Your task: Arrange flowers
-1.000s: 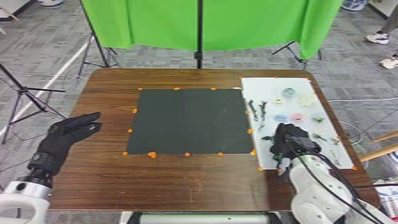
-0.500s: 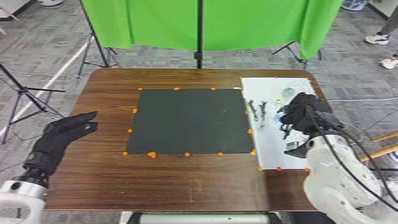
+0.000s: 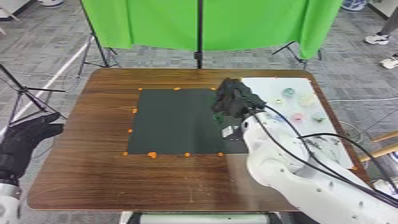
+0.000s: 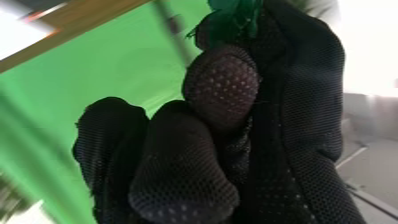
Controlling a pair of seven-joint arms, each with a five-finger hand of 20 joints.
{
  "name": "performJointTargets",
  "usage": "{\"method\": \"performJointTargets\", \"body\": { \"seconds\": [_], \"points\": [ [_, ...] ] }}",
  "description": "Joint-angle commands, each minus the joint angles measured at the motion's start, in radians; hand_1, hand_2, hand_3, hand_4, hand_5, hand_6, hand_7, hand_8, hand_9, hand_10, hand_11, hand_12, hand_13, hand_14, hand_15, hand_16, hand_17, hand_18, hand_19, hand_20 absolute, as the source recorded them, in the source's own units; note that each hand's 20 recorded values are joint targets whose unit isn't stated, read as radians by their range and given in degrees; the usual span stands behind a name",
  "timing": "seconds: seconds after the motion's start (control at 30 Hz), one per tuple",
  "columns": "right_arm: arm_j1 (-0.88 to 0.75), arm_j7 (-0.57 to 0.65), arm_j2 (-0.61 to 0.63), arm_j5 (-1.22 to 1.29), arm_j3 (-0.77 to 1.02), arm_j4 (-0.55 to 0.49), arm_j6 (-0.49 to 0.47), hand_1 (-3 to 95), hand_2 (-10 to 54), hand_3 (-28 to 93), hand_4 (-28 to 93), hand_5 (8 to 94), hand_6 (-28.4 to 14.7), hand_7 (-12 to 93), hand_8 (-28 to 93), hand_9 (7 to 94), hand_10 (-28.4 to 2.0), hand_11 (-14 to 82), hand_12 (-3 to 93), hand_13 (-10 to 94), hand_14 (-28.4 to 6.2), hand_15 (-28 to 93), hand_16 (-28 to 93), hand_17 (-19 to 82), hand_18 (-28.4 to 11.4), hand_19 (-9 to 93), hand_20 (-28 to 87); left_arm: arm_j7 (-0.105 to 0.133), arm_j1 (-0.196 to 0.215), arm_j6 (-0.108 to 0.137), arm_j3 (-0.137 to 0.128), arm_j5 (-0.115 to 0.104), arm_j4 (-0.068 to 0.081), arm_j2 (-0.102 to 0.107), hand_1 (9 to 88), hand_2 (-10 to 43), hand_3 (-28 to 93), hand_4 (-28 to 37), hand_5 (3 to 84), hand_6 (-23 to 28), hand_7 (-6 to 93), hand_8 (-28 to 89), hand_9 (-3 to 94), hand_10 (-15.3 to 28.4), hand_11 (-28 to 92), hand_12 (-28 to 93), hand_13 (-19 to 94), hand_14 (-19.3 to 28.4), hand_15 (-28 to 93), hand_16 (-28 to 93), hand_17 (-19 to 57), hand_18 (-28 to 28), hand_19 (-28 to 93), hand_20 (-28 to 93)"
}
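Over the dark mat (image 3: 173, 125), near its back right corner, my right hand (image 3: 236, 99) is pinching a dark green sprig (image 3: 218, 118) that hangs beside the fingers. In the right wrist view, green leaves (image 4: 235, 19) are caught at the tips of the right hand (image 4: 222, 90), the thumb pressed against a finger. My left hand (image 3: 28, 134) is held at the table's left edge, fingers relaxed and holding nothing. Small flower pieces lie on the white board (image 3: 262, 82): a pink one (image 3: 298, 117), a pale green one (image 3: 289, 92) and a pale yellowish one (image 3: 307, 100).
The brown table (image 3: 169, 182) extends around the mat, which has orange tape bits along its edges. My right forearm (image 3: 298, 167) covers part of the white board. A green backdrop (image 3: 151, 25) on stands is behind the table.
From the white board's front, my right hand has moved back, then left to the mat's back right corner, with the green sprig now in view. My left hand has shifted outward to the left.
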Motion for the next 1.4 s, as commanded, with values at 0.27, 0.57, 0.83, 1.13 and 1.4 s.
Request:
{"method": "performJointTargets", "body": {
  "seconds": [0.27, 0.57, 0.83, 1.13, 1.4],
  "points": [
    [0.254, -0.081, -0.259, 0.15, -0.281, 0.174, 0.107, 86.0, -9.5, -28, 68, 78.8, -3.2, 37, 25, 89.3, -10.3, 45.0, 39.9, 94, 1.6, 69, 32, 72, -12.0, 93, 59, 0.008, -0.017, 0.019, 0.091, -0.005, 0.031, -0.013, 25.9, 10.3, 65, -28.2, 49.0, 6.7, 9.9, -6, 49.5, 15.7, 20, 10, 38, 19.6, 20, -2, 5.7, 14.1, 16, 15],
    [0.231, -0.087, -0.315, 0.254, -0.331, 0.264, 0.22, 86.5, -9.5, -28, 66, 77.8, -3.5, 39, 24, 89.6, -10.5, 44.1, 38.5, 94, 1.4, 68, 32, 73, -11.4, 93, 58, -0.002, -0.067, -0.017, 0.147, -0.002, 0.056, -0.014, 25.8, 9.7, 65, -28.3, 48.9, 6.8, 9.7, -6, 49.2, 15.7, 20, 10, 38, 19.6, 20, -2, 5.7, 14.0, 16, 15],
    [0.206, -0.081, -0.338, 0.308, -0.346, 0.302, 0.251, 87.2, -9.5, -28, 65, 77.1, -3.8, 40, 23, 90.0, -10.3, 42.3, 37.6, 94, 1.1, 67, 30, 73, -10.8, 93, 54, -0.008, -0.088, -0.029, 0.168, 0.003, 0.06, -0.006, 25.7, 9.5, 65, -28.3, 48.6, 6.8, 9.6, -6, 49.0, 15.6, 20, 10, 38, 19.6, 20, -2, 5.7, 14.0, 16, 15],
    [0.2, -0.09, -0.353, 0.331, -0.375, 0.329, 0.28, 88.0, -9.5, -28, 62, 77.3, -3.8, 39, 21, 90.7, -10.1, 39.7, 36.8, 94, 1.0, 65, 28, 73, -9.7, 93, 47, -0.019, -0.09, -0.041, 0.174, 0.007, 0.057, -0.009, 25.6, 9.2, 65, -28.3, 48.5, 6.8, 9.4, -6, 48.8, 15.5, 20, 10, 37, 19.6, 20, -2, 5.7, 13.9, 16, 15],
    [0.198, -0.081, -0.358, 0.373, -0.38, 0.35, 0.33, 88.4, -9.5, -28, 58, 77.3, -3.6, 38, 20, 91.5, -10.3, 37.6, 35.2, 94, 0.7, 63, 26, 73, -8.5, 92, 42, -0.021, -0.089, -0.05, 0.174, 0.012, 0.057, -0.018, 25.5, 8.4, 65, -28.3, 48.2, 6.8, 9.3, -6, 48.6, 15.5, 20, 10, 37, 19.6, 19, -2, 5.6, 13.9, 16, 15]
  ]
}}
